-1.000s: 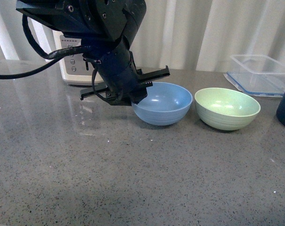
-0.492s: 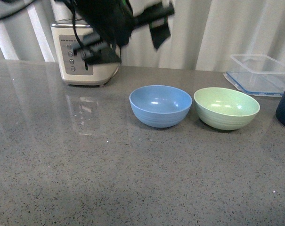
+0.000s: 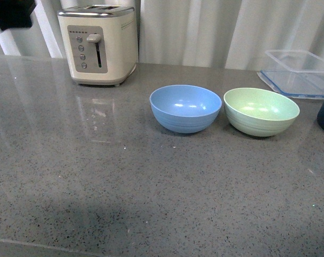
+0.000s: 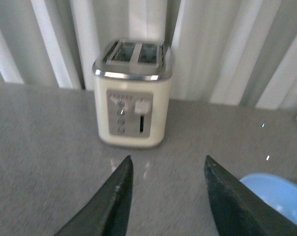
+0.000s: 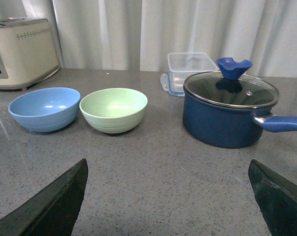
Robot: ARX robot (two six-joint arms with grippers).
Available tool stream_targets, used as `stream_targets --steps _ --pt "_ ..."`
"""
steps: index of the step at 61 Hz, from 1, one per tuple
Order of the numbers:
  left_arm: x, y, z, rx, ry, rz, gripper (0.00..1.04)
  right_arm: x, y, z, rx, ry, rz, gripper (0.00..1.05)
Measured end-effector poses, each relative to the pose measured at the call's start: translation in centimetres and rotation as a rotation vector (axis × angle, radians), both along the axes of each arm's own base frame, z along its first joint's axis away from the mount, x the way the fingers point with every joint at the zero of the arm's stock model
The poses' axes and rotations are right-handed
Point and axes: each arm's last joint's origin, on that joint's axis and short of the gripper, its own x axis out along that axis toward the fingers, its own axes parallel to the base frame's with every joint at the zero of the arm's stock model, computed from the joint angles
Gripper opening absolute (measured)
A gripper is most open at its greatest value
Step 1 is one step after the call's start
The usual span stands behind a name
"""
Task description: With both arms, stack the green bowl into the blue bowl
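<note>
Green bowl (image 3: 261, 111): sitting upright on the surface (image 3: 124, 187), just right of the blue bowl (image 3: 185, 108), not stacked. Left end effector (image 4: 168, 164): hovering spread and empty, facing the toaster (image 4: 132, 93). Right end effector (image 5: 168, 167): hanging spread wide, gripping nothing, well apart from both bowls.

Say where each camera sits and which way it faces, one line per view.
Front view: on the robot's body, facing across the counter at toaster, blue bowl, green bowl; a scrap of left arm shows.
Left wrist view: on the left wrist, facing the toaster; open left gripper shows.
Right wrist view: on the right wrist, facing both bowls, pot and box; open right gripper shows.
All three share the toaster and blue bowl.
</note>
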Motion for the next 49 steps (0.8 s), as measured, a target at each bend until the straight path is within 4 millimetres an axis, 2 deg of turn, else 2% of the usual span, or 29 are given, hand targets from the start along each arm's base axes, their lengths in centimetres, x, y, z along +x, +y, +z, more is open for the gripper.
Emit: stream_targets --steps 10,25,49 --pt "-3.7 1.9 -1.9 0.006 -0.027 -0.003 0.04 0.0 0.0 0.0 0.0 0.0 0.0 0.95" --pt "-7.7 3.8 -5.1 0.016 -0.003 -0.001 0.04 0.0 0.0 0.0 0.0 0.0 0.0 0.95" --pt "-11.8 5.7 -7.4 0.015 -0.011 -0.012 0.04 0.0 0.0 0.0 0.0 0.0 0.0 0.95"
